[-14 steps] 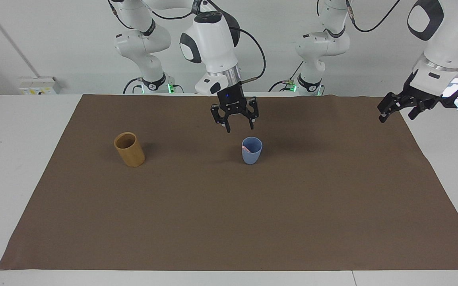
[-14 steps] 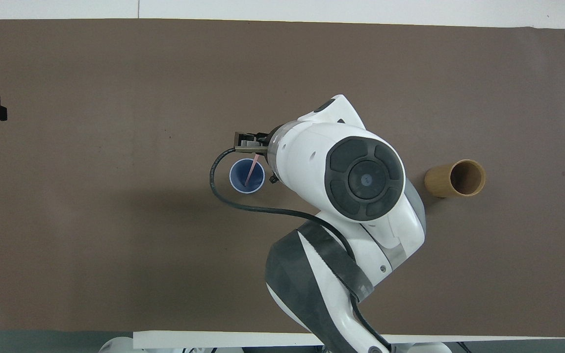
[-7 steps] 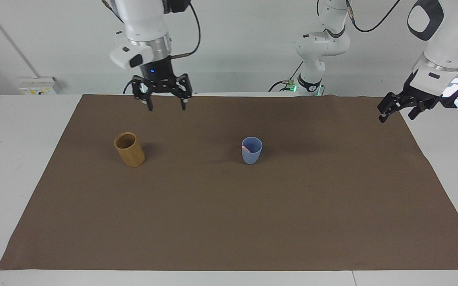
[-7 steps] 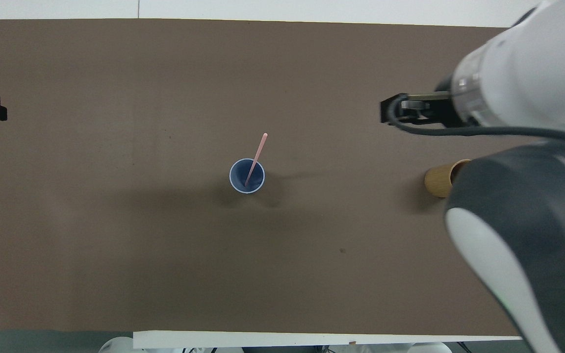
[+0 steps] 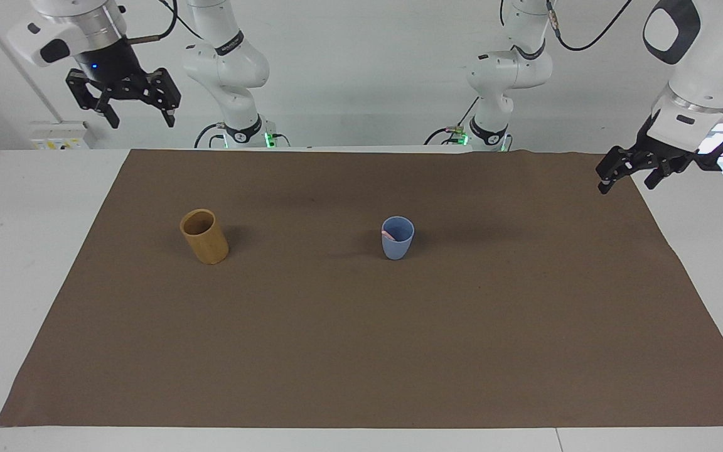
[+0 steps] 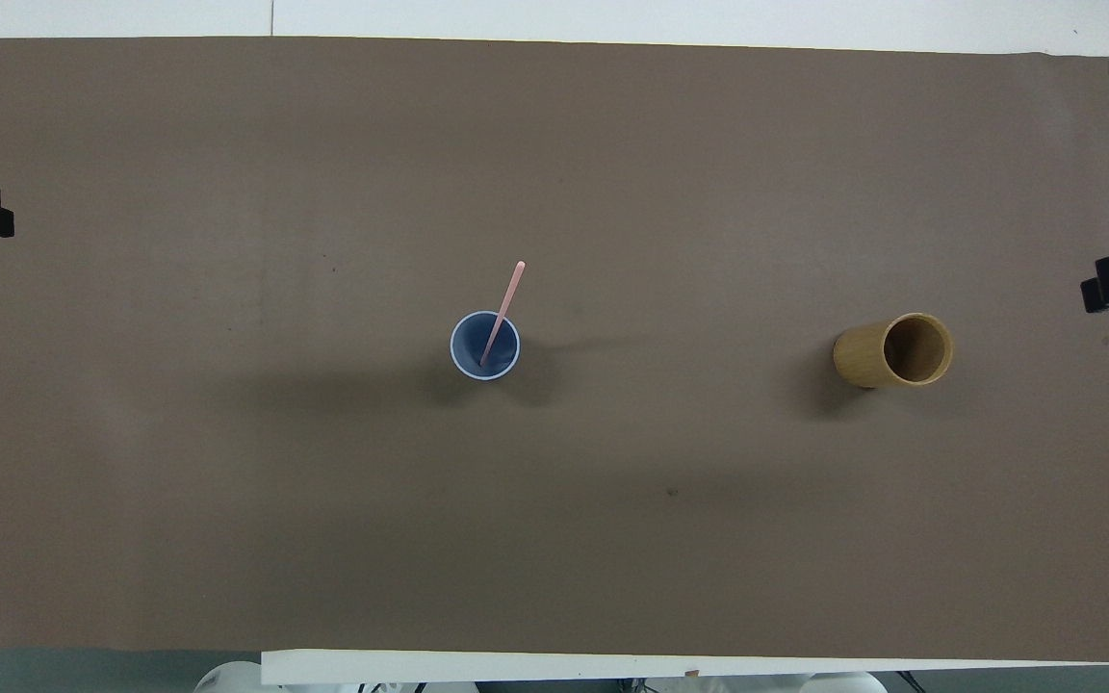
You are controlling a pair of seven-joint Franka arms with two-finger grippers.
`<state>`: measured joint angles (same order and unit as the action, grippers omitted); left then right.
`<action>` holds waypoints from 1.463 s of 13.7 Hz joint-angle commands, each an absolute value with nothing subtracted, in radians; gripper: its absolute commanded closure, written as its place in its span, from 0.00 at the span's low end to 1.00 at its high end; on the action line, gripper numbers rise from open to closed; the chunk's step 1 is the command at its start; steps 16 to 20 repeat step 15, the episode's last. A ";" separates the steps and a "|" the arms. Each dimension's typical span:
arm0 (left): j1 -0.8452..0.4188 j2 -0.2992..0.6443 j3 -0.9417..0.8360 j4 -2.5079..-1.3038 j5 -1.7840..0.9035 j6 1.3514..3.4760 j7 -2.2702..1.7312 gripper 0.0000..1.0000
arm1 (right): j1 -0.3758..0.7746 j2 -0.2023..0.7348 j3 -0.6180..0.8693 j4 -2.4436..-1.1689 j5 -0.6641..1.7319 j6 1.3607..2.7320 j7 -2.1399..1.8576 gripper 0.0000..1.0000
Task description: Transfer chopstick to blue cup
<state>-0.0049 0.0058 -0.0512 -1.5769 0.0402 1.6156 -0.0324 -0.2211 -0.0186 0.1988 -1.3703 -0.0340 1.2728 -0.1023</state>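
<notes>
where a brown mat (image 5: pixel 361 351) covers the white table (image 5: pixel 16 251), chopstick (image 6: pixel 502 310) in blue cup (image 5: pixel 397 238), both pincers released, white wall.

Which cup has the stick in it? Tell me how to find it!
Look at the big brown mat covering the table. Two cups stand on it; go to the one near the middle, the blue cup. It is small and light blue with a thin pink chopstick leaning out, while the tan cup is taller and empty.
</notes>
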 commanded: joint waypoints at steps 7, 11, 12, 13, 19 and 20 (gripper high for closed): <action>0.000 -0.017 -0.049 -1.598 0.029 1.611 -0.014 0.00 | 0.075 -0.055 -0.112 -1.453 -0.057 1.285 -0.140 0.00; 0.000 -0.017 -0.049 -1.598 0.029 1.611 -0.014 0.00 | 0.068 -0.071 -0.110 -1.480 -0.054 1.289 -0.133 0.00; 0.000 -0.017 -0.049 -1.598 0.029 1.611 -0.014 0.00 | 0.060 -0.074 -0.110 -1.485 -0.054 1.289 -0.133 0.00; 0.000 -0.017 -0.049 -1.598 0.029 1.611 -0.014 0.00 | 0.052 -0.080 -0.110 -1.489 -0.052 1.287 -0.132 0.00; 0.000 -0.017 -0.049 -1.598 0.029 1.611 -0.014 0.00 | 0.052 -0.087 -0.110 -1.505 -0.046 1.287 -0.112 0.00; 0.000 -0.017 -0.049 -1.598 0.029 1.611 -0.014 0.00 | 0.052 -0.087 -0.110 -1.505 -0.046 1.287 -0.112 0.00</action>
